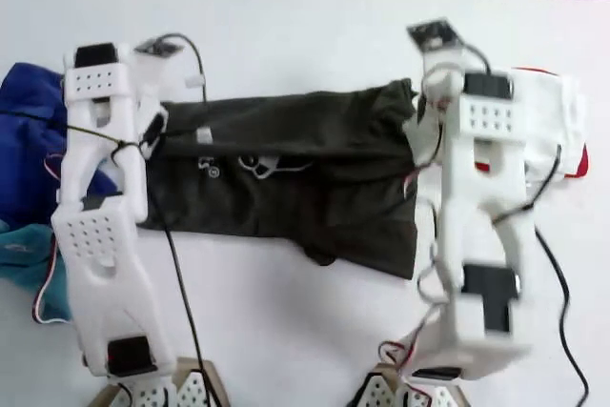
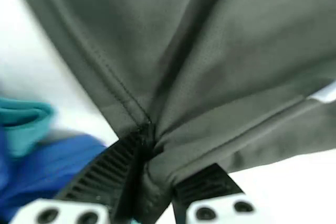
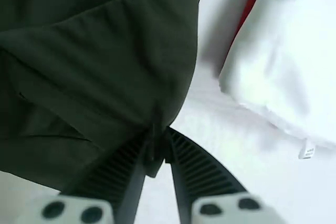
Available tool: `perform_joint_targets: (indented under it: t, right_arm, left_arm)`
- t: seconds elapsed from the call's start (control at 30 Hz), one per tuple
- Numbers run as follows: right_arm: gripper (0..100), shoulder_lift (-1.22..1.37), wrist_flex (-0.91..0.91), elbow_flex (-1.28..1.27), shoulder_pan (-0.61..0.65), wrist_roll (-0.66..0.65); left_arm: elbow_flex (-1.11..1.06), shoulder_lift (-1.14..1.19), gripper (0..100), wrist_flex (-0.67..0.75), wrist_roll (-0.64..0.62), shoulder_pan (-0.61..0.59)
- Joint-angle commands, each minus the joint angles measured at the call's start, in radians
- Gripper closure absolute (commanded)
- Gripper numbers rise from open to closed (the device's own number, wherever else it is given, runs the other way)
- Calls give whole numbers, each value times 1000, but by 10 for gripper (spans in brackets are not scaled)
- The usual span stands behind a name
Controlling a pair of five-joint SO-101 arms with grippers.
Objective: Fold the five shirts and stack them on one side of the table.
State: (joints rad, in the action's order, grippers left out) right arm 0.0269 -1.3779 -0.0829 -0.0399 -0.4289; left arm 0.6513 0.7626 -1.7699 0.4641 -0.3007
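A dark grey shirt (image 1: 286, 173) lies lengthwise across the middle of the white desk (image 1: 305, 35), stretched between the two arms; the left arm (image 1: 100, 188) stands at the end nearer the desk's left edge, and its jaws are clenched on the cloth there, a stitched hem gathered into creases between the ribbed pads (image 2: 113, 163); the right arm (image 1: 486, 188) stands at the other end, its jaws likewise clamped on a pinch of the same dark cloth, which puckers where the pads (image 3: 197, 169) meet; a rumpled flap of the shirt pokes out along its near side; a blue shirt (image 1: 29, 131) lies heaped at the desk's left edge, partly under the left arm, with a teal shirt (image 1: 24, 254) just beside it towards the near edge; by the right edge a white shirt (image 1: 548, 107) rests on a red shirt (image 1: 577, 164), just beyond the dark shirt's right end.
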Motion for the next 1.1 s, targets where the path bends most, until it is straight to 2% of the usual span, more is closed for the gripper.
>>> perform_joint_targets:
  t: [0.0, 0.17, 0.4, 0.73, 0.87, 1.07]
  right_arm:
    - [978, -252, 166, -333, -35, -43]
    - [978, -387, 234, -526, -65, -75]
    - [978, -409, 217, -562, -76, -71]
    - [978, -427, 157, -563, -76, -66]
    - [978, -536, 107, -569, -102, -75]
    - [978, -708, 65, -674, -113, -101]
  left_arm:
    - [-59, -77, 976, -6, 6, -15]
    - [-71, -107, 976, -5, 6, -26]
    - [-191, -302, 976, 3, 6, -21]
    - [-694, -575, 976, 279, 46, -37]
    - [-779, -591, 976, 348, 48, -52]
    - [-872, -591, 976, 374, 48, -48]
